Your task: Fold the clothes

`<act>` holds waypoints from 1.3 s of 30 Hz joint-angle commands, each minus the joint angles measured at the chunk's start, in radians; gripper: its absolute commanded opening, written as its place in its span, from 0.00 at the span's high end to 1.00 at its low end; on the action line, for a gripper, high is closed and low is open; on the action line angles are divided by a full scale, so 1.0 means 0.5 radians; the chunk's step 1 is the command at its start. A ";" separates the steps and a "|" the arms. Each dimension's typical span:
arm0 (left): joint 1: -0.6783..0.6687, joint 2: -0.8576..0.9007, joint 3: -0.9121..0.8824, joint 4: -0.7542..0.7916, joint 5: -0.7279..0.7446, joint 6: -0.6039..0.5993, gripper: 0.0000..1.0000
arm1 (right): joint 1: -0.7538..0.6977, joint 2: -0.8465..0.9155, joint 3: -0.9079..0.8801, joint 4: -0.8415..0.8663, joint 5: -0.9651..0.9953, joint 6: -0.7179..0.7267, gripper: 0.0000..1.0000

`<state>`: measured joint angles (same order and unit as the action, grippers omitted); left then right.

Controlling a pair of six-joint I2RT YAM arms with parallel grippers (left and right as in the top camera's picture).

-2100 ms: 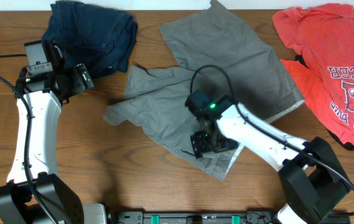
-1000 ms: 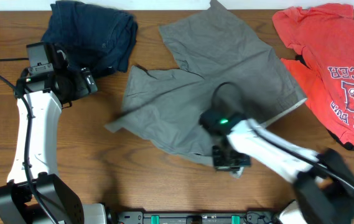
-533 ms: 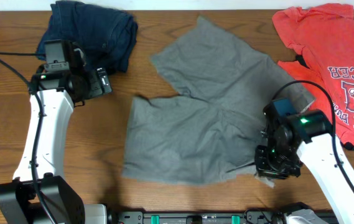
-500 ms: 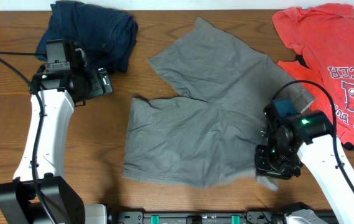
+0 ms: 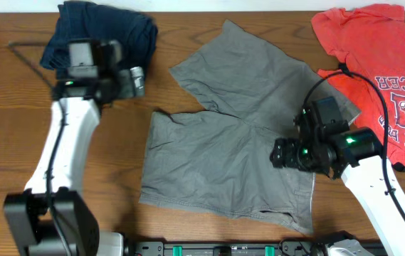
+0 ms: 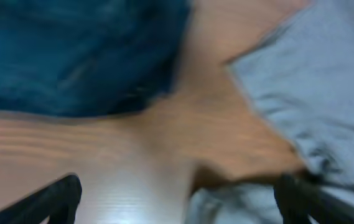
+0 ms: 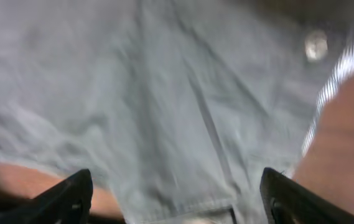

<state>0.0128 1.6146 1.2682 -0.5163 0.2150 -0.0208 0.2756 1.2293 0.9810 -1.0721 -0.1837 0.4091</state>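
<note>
Shorts: being shown spread flat across the middle of the bench, one leg reaching toward the left edge and the other toward the far edge, with the waist end turned to the right edge.
Lining: being shown as a pale strip along the near right corner of the cloth; in the right wrist view it is appearing striped, though blurred.
Right gripper: being held over the waist end of the shorts, jaws spread wide apart with nothing between them; contact with the cloth cannot be told.
Button: being seen as a small pale disc on the waistband, blurred.
Bench: bare brown wood is being shown around the garments.
Left gripper: being held above bare wood between the navy garment and the far leg of the shorts, jaws apart and gripping nothing.
Red T-shirt: being shown lying at the far right corner, white lettering up.
Navy garment: being shown bunched at the far left corner, apart from the shorts.
</note>
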 commanded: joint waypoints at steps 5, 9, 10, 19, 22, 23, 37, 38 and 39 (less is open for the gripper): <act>-0.303 0.320 -0.011 0.535 0.174 0.153 0.00 | -0.014 -0.013 0.030 0.200 0.163 -0.012 0.17; -0.373 0.536 -0.008 0.829 0.175 -0.086 0.00 | -0.014 -0.013 0.030 0.348 0.166 -0.050 0.18; -0.388 0.592 -0.003 0.890 0.175 -0.126 0.00 | -0.014 -0.013 0.030 0.375 0.166 -0.050 0.18; -0.425 0.838 0.042 0.990 -0.021 -0.289 0.00 | -0.014 -0.013 0.030 0.446 0.211 -0.050 0.20; -0.425 0.866 0.041 0.983 -0.051 -0.378 0.03 | -0.014 -0.013 0.030 0.463 0.219 -0.050 0.20; -0.425 0.874 0.041 0.984 -0.052 -0.420 0.06 | -0.014 -0.013 0.030 0.471 0.218 -0.050 0.21; -0.431 1.012 0.041 1.086 -0.087 -0.687 0.32 | -0.014 -0.013 0.030 0.510 0.272 -0.050 0.24; -0.431 1.012 0.041 1.090 -0.087 -0.687 0.38 | -0.014 -0.013 0.030 0.514 0.271 -0.050 0.23; -0.431 1.012 0.041 1.093 -0.088 -0.687 0.43 | -0.014 -0.013 0.030 0.516 0.272 -0.050 0.24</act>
<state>-0.2001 2.0953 1.2743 0.0261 0.1795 -0.3500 0.2756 1.2293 0.9810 -0.8181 -0.0666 0.4000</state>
